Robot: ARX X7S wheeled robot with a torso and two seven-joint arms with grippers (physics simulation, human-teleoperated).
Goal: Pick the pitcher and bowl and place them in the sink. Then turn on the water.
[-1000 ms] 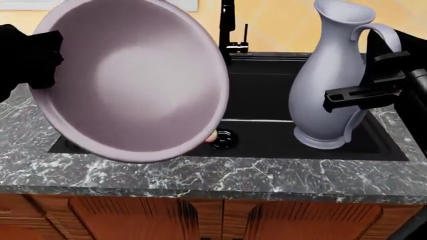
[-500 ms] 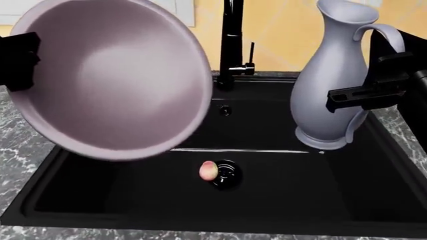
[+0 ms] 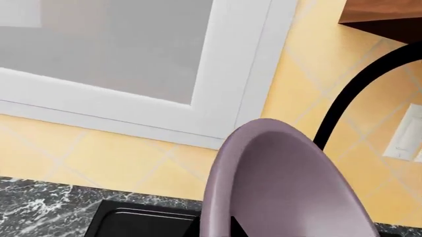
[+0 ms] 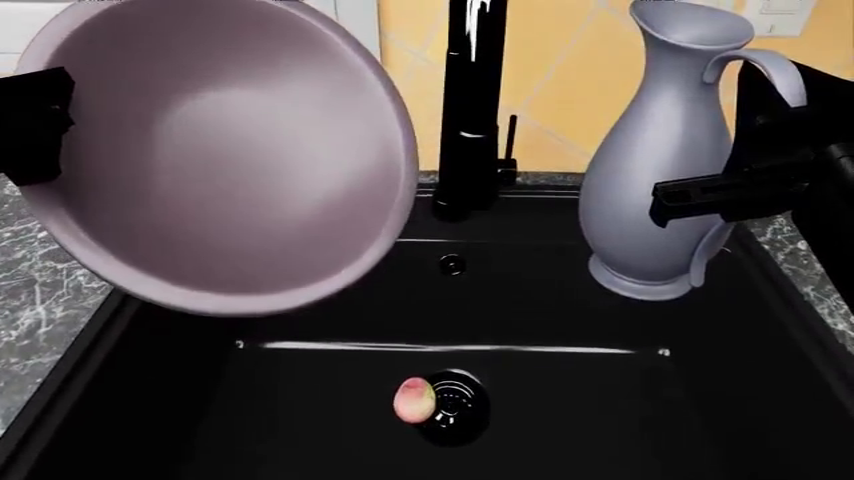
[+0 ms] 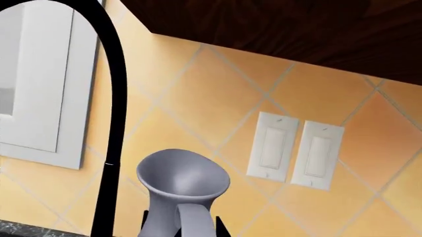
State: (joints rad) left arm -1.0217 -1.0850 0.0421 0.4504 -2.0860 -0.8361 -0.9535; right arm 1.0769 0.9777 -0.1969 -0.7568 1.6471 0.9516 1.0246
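My left gripper (image 4: pixel 47 110) is shut on the left rim of the mauve-grey bowl (image 4: pixel 214 150). The bowl is tilted with its inside facing me, in the air over the left part of the black sink (image 4: pixel 160 400). In the left wrist view the bowl's rim (image 3: pixel 221 197) runs between the left gripper's (image 3: pixel 216 231) dark fingertips. The lavender-grey pitcher (image 4: pixel 663 170) hangs upright over the sink's back right. My right gripper (image 4: pixel 742 160) is shut on its looped handle (image 5: pixel 194 219). The right wrist view shows the pitcher's flared mouth (image 5: pixel 183 177) just beyond the right gripper (image 5: pixel 183 228).
The tall glossy black faucet (image 4: pixel 470 110) stands at the back of the sink between bowl and pitcher. A small peach-coloured round thing (image 4: pixel 415 400) lies beside the round drain (image 4: pixel 457 405). Grey marble counter (image 4: pixel 40 290) flanks the basin. Two wall switches (image 5: pixel 293 150) sit on the yellow tiles.
The view has closed in over the sink: the counter's front edge and cabinet doors have left the picture and the basin fills the lower half. Both grippers keep their holds.
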